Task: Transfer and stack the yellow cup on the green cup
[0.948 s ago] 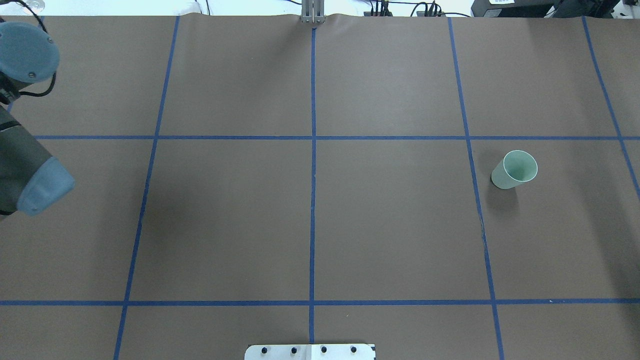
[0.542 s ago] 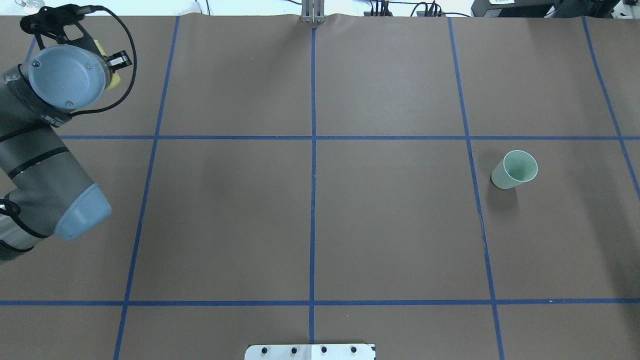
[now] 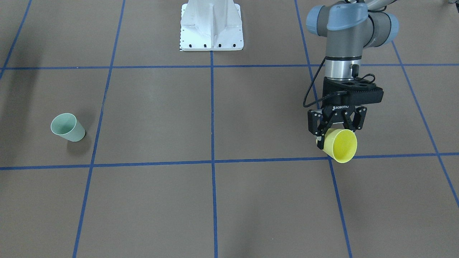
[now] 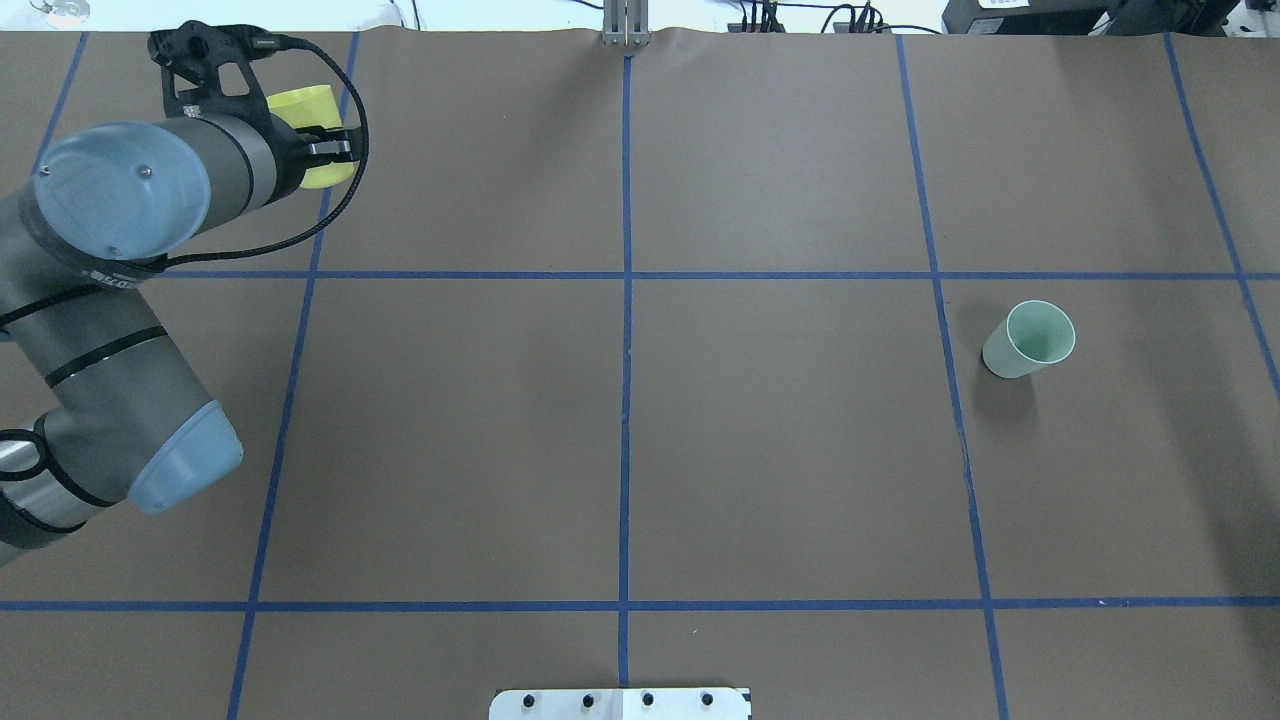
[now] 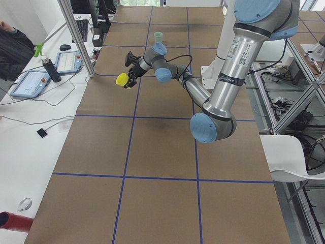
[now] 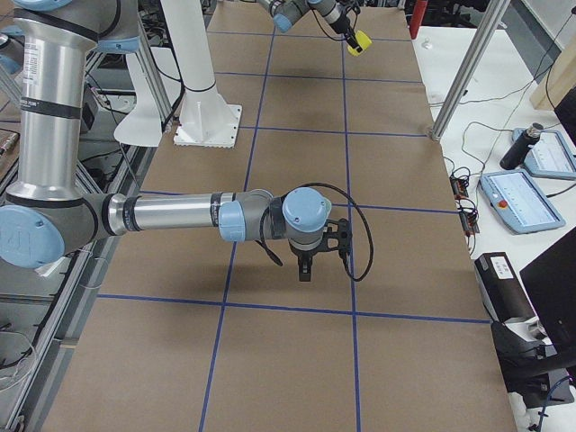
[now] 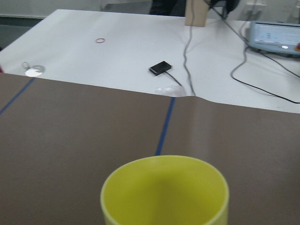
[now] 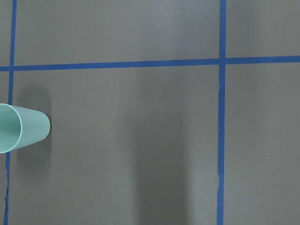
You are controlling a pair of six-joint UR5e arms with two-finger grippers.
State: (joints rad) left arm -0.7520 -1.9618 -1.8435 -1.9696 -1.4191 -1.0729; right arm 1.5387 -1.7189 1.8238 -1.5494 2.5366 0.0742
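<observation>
We note left gripper [image 3: 336, 132] pinching tilted yellow cup [image 3: 342, 146], well apart from green cup [image 3: 68, 127]; smooth taper may slip mid-carry. State of right gripper [image 6: 304, 270]: open.

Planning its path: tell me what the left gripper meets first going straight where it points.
Probably the brown table short of its far edge, the held yellow cup touching first; tilt unclear.

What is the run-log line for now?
left gripper: shut on yellow cup | right gripper: open | green cup: upright, empty
</observation>
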